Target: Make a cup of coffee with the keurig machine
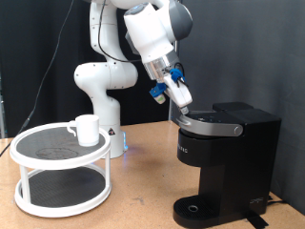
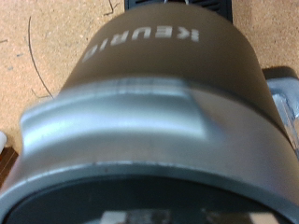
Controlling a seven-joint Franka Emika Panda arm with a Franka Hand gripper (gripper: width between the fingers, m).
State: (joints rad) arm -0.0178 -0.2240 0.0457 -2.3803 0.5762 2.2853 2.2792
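The keurig machine [image 1: 227,153] stands on the wooden table at the exterior view's right, lid slightly raised. My gripper [image 1: 184,107] is tilted down at the front edge of its lid, by the silver-trimmed handle [image 1: 212,125]. The wrist view is filled by the lid's silver handle [image 2: 121,107] and the black body with the KEURIG lettering [image 2: 140,42]. Blurred finger parts show only at the picture's side edges, wide apart, with nothing held between them. The white cup [image 1: 86,129] stands on the top shelf of a rack at the exterior view's left, far from the gripper.
The white two-tier round rack [image 1: 59,181] stands on the table at the exterior view's left. The robot's white base [image 1: 103,95] is behind it. The machine's round drip base [image 1: 195,210] has no cup on it. A black curtain is behind.
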